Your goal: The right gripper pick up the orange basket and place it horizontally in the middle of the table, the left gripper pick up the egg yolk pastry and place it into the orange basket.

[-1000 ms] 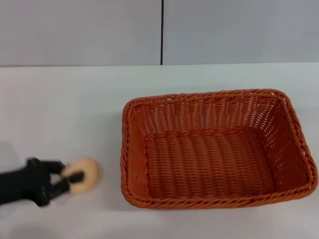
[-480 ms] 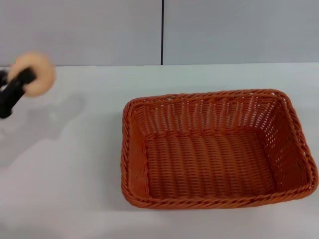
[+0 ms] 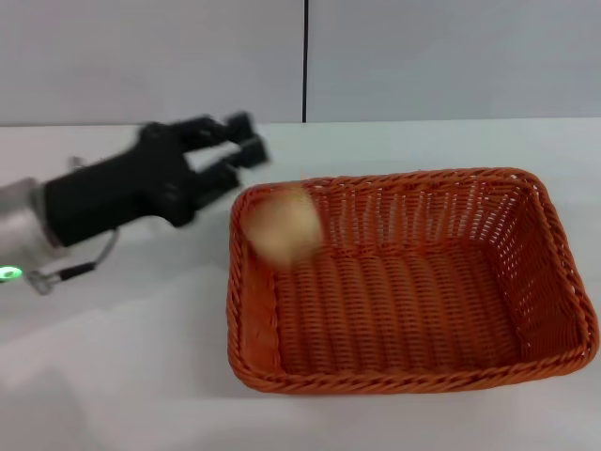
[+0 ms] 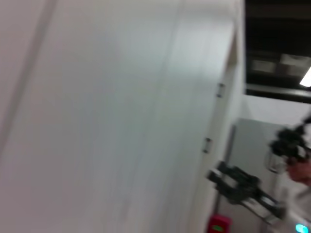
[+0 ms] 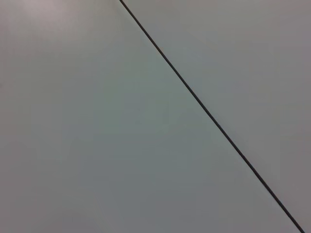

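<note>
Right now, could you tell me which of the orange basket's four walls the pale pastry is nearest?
The short end wall on the robot's left: the small round pale beige pastry is at that end of the orange woven basket, just past the nearly shut black left gripper.

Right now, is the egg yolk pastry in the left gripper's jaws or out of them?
Out: the egg yolk pastry is blurred over the orange basket, apart from the left gripper, jaws nearly shut.
</note>
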`<act>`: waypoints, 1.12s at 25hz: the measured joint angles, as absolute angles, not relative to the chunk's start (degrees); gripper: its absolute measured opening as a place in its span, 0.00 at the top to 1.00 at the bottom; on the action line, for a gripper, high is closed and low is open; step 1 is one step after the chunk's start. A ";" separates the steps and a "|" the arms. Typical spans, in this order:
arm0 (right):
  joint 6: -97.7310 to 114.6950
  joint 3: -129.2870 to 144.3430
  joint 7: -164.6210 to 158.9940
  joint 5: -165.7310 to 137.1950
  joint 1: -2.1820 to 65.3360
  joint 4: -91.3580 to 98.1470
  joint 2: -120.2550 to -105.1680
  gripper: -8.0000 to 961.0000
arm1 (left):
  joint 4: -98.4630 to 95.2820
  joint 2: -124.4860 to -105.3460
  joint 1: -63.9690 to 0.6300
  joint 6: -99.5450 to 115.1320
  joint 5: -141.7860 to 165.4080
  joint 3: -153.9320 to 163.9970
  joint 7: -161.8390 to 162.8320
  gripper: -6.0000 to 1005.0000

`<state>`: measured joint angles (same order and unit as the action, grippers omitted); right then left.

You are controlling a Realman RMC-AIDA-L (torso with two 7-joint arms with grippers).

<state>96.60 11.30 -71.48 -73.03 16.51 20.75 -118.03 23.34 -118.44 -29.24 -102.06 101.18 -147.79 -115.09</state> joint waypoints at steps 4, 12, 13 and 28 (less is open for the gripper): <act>96.55 12.03 -71.14 -73.41 16.54 20.24 -117.81 0.45 | 21.64 -118.55 -30.68 -102.54 100.53 -143.99 -117.20 0.64; 96.58 12.04 -70.53 -73.57 16.52 20.13 -117.91 0.45 | 21.39 -118.37 -27.10 -102.43 92.16 -144.44 -118.53 0.34; 96.60 12.04 -70.51 -73.57 16.52 20.13 -117.93 0.45 | 21.38 -118.37 -26.32 -102.43 90.63 -144.44 -119.04 0.29; 96.47 10.46 -69.25 -73.11 15.91 20.04 -118.11 0.45 | 7.87 -118.64 -17.80 -105.19 56.82 -144.43 -137.83 0.25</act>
<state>96.47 10.46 -69.25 -73.11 15.91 20.04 -118.11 7.87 -118.64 -17.80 -105.19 56.82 -144.43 -137.83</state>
